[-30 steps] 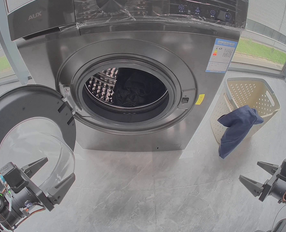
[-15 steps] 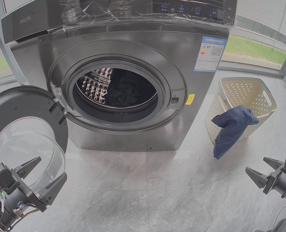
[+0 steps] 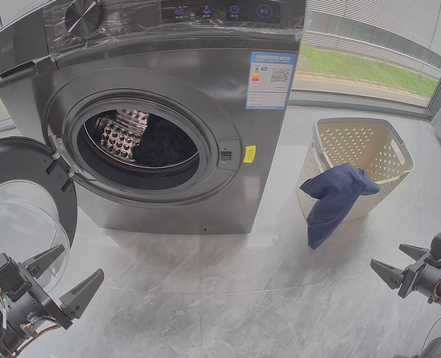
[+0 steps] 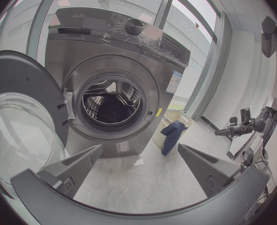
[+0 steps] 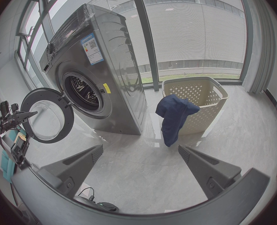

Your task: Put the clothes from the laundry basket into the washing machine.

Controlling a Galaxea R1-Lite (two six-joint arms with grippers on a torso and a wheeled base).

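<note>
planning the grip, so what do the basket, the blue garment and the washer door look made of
Basket: rigid cream plastic by the look, matte, with moulded star-shaped holes and handle slots.
Garment: soft dark blue cloth, matte; it folds and drapes over the rim.
Door: dark grey frame, probably plastic, around a clear bulged window, glass or plastic unclear.

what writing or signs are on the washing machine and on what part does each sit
Brand mark on the upper corner of the washing machine: not quoted.
Blue-edged label on its front: print too small to read.
Yellow sticker beside the door opening: too small to read.
Control panel icons: symbols, no legible words.
</note>
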